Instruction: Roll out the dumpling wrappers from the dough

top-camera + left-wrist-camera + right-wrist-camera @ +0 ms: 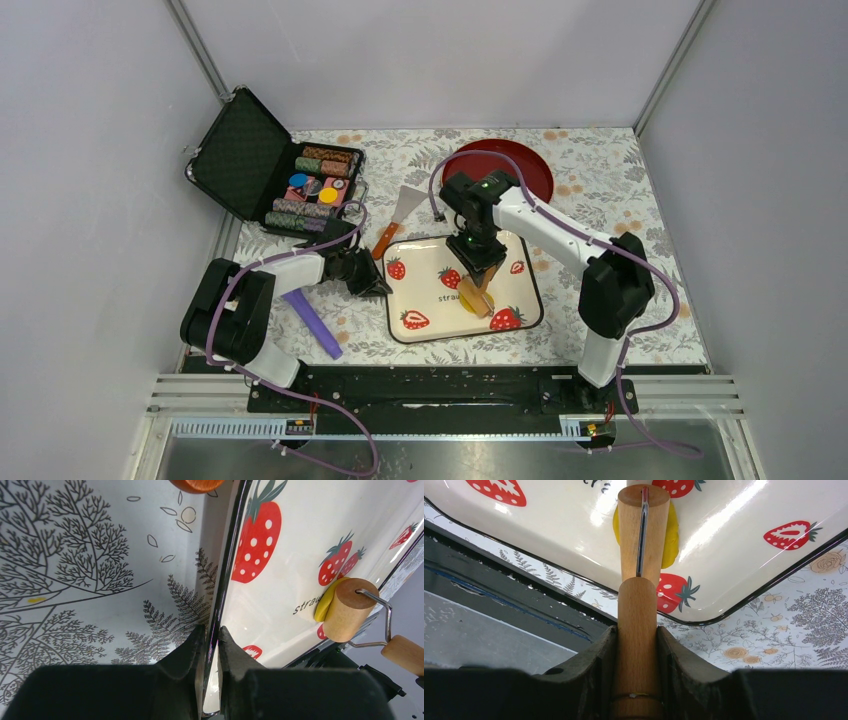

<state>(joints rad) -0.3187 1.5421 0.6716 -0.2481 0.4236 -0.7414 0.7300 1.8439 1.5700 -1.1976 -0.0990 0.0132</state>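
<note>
Right wrist view: the right gripper (636, 630) clamps the handle of the pale wooden hand roller (654, 530), whose drum sits on the flattened bright-yellow dough (670, 545) on the white strawberry-print tray (549, 525). The left gripper (210, 632) pinches the tray's black rim. Rolling seems midway; no finished round wrapper shows yet.

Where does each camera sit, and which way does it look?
Top camera: high behind, looking down on the table; left arm and right arm show.
Left wrist: low beside the tray, looking along its rim; left gripper pinches the rim.
Right wrist: looks along the roller at the dough; right gripper holds the handle.
Shared: tray, roller and dough in all three.
</note>
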